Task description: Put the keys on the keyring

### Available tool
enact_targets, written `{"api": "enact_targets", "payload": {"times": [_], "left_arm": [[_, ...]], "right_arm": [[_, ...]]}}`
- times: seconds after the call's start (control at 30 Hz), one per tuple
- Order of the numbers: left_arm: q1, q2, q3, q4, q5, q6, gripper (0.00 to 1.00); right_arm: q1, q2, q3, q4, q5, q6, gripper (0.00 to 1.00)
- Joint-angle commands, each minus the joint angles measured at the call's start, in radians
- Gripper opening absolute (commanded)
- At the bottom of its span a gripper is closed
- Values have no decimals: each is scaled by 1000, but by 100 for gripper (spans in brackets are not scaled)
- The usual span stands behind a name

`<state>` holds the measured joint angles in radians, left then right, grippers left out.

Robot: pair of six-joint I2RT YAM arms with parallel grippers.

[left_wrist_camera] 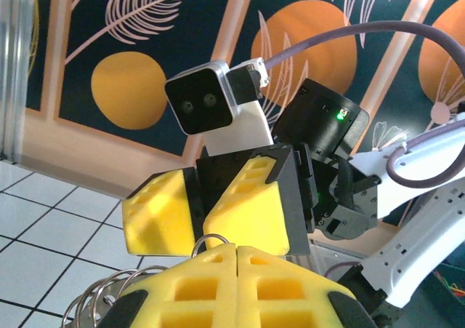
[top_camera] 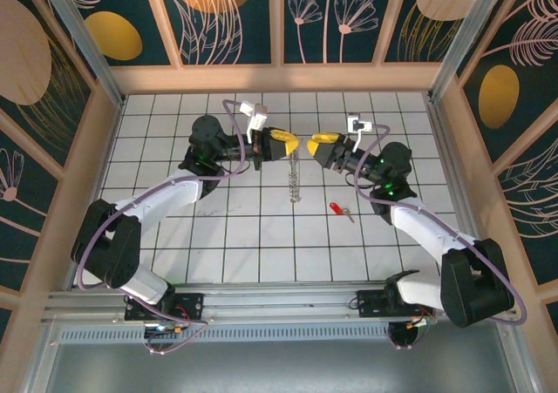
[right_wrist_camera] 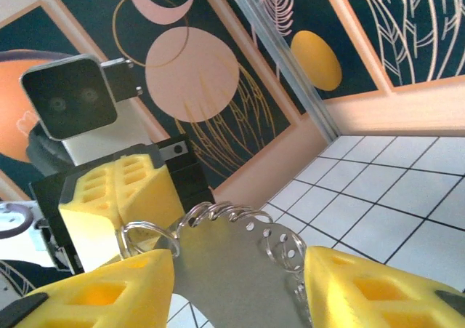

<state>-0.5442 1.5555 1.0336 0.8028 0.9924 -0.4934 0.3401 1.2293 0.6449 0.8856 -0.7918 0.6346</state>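
Left pincer [top_camera: 290, 144] is clamping shut on floppy silvery chain-link keyring [top_camera: 295, 177] dangling over white tiled table [top_camera: 218, 236] | right pincer [top_camera: 314, 140] is just short of it, half-open | tiny red-headed silver key [top_camera: 338, 208] is lying right of centre | you're handling light, slippery metal: pinch its head

Left wrist view: keyring [left_wrist_camera: 94, 302] largely masked behind the left gripper [left_wrist_camera: 236, 249], remainder cut by the bottom edge. Right wrist view: its lower part runs off frame. Overhead: key [top_camera: 336, 208] blade too small to assess.
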Motion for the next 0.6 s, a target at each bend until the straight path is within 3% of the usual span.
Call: {"api": "enact_targets", "payload": {"times": [0.0, 0.3, 0.57], "left_arm": [[-2, 25, 52, 7, 68, 24, 0], [7, 43, 56, 15, 113, 32, 0], [9, 44, 58, 21, 139, 27, 0]], "right_arm": [[-5, -31, -21, 102, -40, 0, 47], [-1, -112, -80, 146, -2, 21, 41], [18, -67, -53, 175, -19, 30, 35]]}}
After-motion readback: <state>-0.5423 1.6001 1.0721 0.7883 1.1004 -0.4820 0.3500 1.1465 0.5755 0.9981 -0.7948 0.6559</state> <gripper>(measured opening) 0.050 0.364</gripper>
